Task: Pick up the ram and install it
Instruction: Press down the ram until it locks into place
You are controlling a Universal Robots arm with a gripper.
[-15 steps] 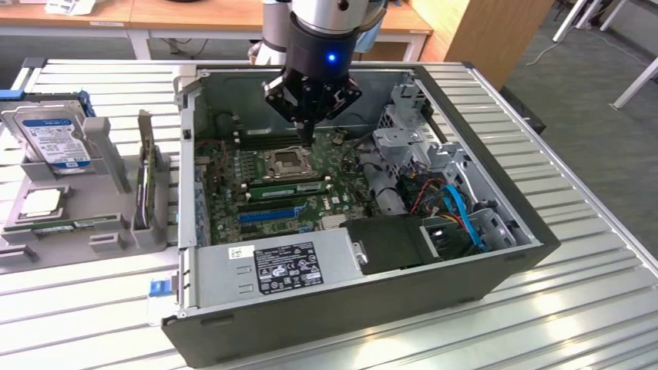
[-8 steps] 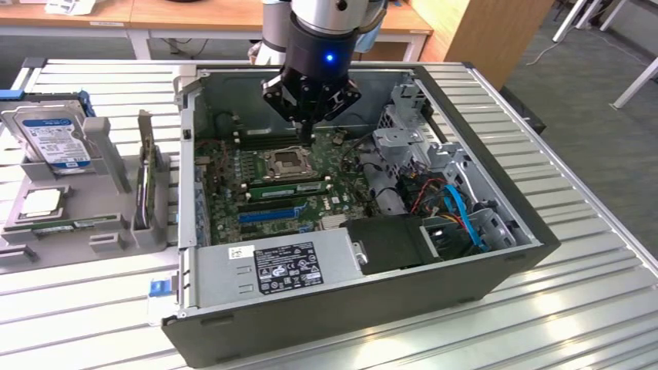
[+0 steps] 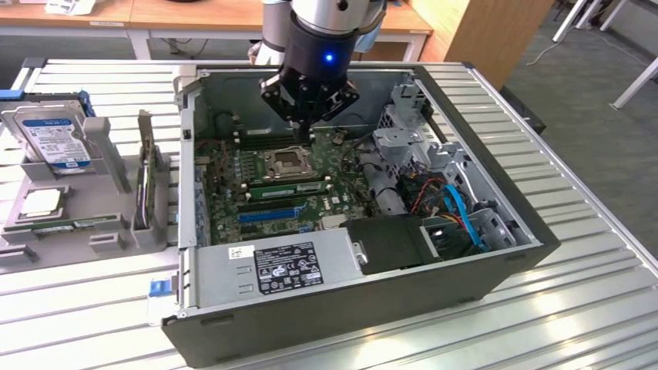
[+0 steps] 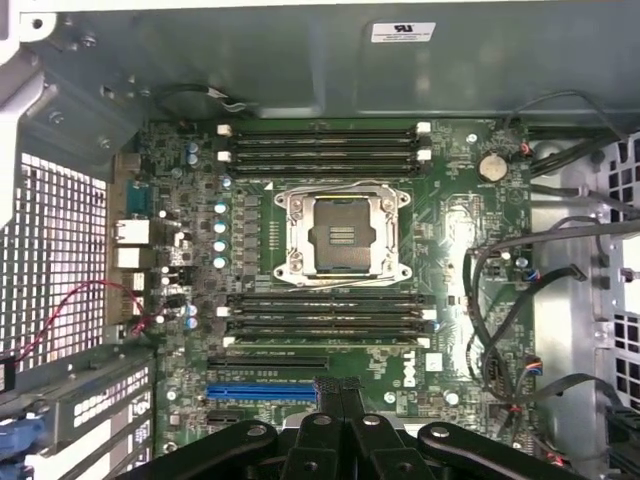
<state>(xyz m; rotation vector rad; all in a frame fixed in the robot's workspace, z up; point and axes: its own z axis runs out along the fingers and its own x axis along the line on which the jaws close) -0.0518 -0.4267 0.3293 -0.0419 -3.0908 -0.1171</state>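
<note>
While the gripper (image 3: 305, 132) hangs clenched over the motherboard (image 3: 277, 185) inside the open computer case (image 3: 360, 331), holding nothing I can see, the ram (image 3: 72, 225) lies in the grey holder (image 3: 113, 240) at the exterior view's left, apparently staged for picking, well apart from the gripper

On the motherboard (image 4: 440, 250) the white word "DELL" (image 4: 408, 358) is printed near the lower memory slots, turned sideways in the wrist view. A white sticker (image 4: 403, 32) on the grey inner wall of the computer case carries what seems to be a "UL" type mark, but its small lines cannot be read. The black label (image 3: 287, 266) on the power supply (image 3: 221, 270) and the blue-and-white label (image 3: 52, 139) on the hard drive have print too small to read.
</note>
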